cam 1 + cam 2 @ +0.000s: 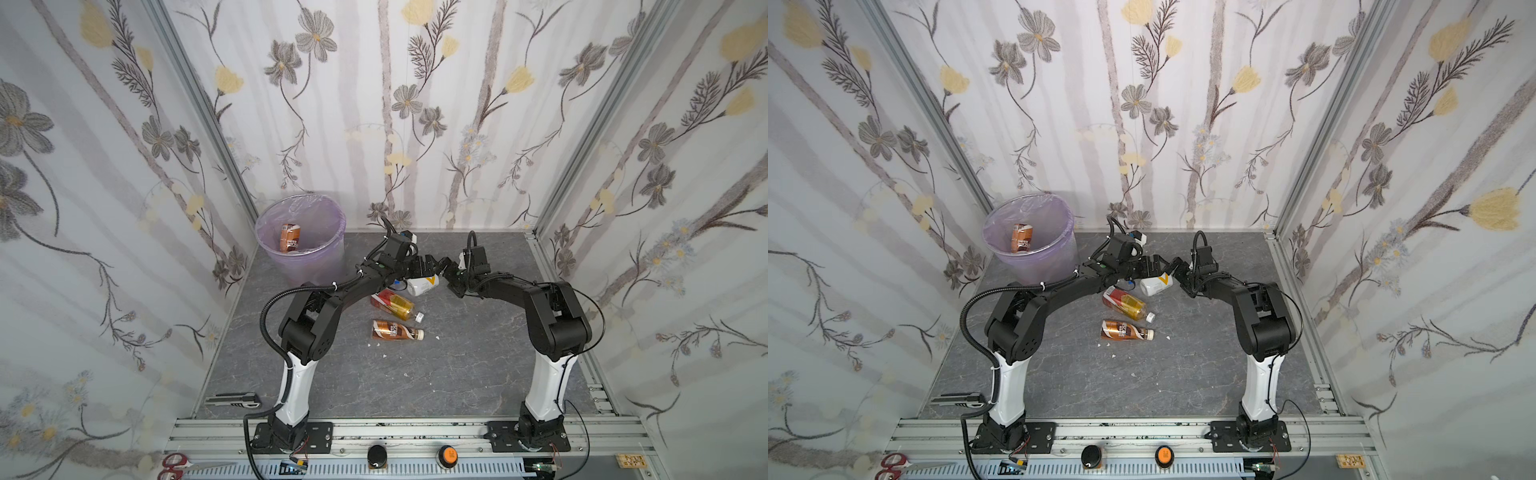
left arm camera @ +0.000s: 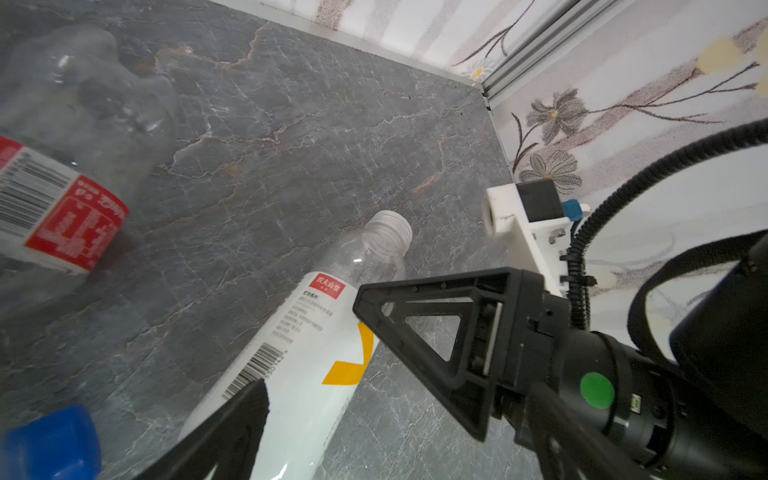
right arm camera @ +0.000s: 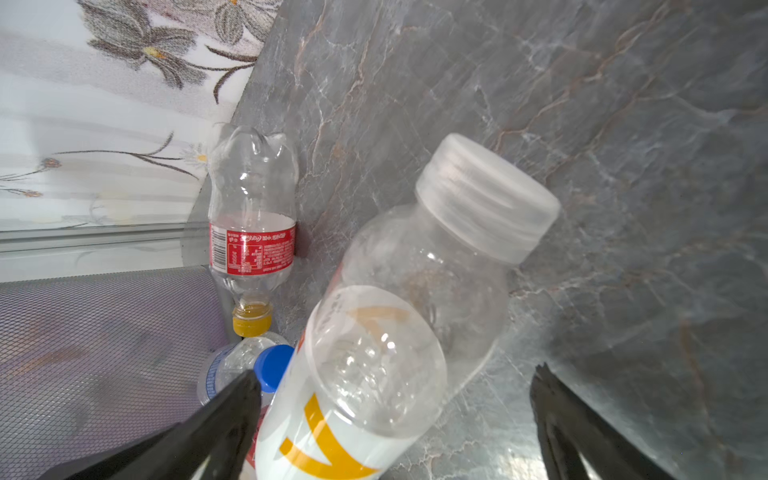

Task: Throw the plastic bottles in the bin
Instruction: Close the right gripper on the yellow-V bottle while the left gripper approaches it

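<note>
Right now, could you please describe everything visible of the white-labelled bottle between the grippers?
The bottle is clear plastic, seemingly empty, with a translucent ribbed cap and a white label bearing a yellow chevron, red patch and barcode. It lies on its side on the table between the open left gripper and right gripper; contact is unclear.

Left arm and right arm both rise from their bases, bend at the elbow and lean in toward the middle. That puts the left pincer and right pincer pretty much nose to nose, low over the worktop. Jaws on both are spread wide apart.
</note>
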Motion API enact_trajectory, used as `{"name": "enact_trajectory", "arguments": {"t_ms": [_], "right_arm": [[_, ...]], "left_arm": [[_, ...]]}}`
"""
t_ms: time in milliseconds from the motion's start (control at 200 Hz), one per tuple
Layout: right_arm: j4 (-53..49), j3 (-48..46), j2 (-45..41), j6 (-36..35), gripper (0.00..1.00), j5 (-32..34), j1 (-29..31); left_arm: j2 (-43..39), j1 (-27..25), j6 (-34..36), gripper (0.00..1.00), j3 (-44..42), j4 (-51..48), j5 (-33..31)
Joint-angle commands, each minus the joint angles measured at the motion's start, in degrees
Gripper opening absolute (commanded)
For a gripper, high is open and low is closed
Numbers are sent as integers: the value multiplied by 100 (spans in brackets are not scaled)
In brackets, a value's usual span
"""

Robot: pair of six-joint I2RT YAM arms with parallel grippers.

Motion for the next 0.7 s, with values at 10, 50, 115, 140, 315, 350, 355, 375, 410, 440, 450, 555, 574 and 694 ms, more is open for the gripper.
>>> {"name": "enact_trajectory", "arguments": {"t_ms": [10, 50, 115, 140, 315, 350, 355, 375, 410, 440, 450, 555, 574, 694], "right_arm": [[311, 83, 91, 189, 100, -106, 0], [328, 97, 120, 214, 100, -106, -4], [356, 118, 168, 260, 100, -97, 0], [376, 121, 188, 284, 100, -98, -1], [492, 126, 255, 417, 100, -99, 42], [499, 136, 254, 445, 100, -90, 48], [507, 138, 254, 447, 100, -89, 51], [506, 139, 262, 453, 100, -84, 61], [507, 150, 268, 467, 100, -67, 70], [488, 164, 273, 480, 100, -44, 78], [488, 165, 272, 485, 100, -37, 75], [501, 165, 299, 537, 100, 7, 105], [499, 172, 305, 545, 100, 24, 104], [529, 200, 355, 629, 100, 35, 129]], "left_arm": [[5, 94, -233, 100, 14, 169, 222], [18, 128, -330, 100, -23, 234, 314], [37, 162, -489, 100, -93, 408, 495], [40, 164, -561, 100, -120, 487, 558], [101, 261, -994, 100, -258, 1017, 903], [102, 295, -1153, 100, -350, 1239, 979], [102, 305, -1171, 100, -357, 1262, 985], [108, 330, -1265, 100, -389, 1345, 1034], [129, 355, -1363, 100, -408, 1407, 1061], [136, 361, -1366, 100, -400, 1408, 1047], [137, 364, -1359, 100, -400, 1408, 1038], [154, 366, -1377, 100, -406, 1408, 1005], [159, 368, -1396, 100, -415, 1404, 976], [267, 359, -1500, 100, -350, 1408, 1008]]}}
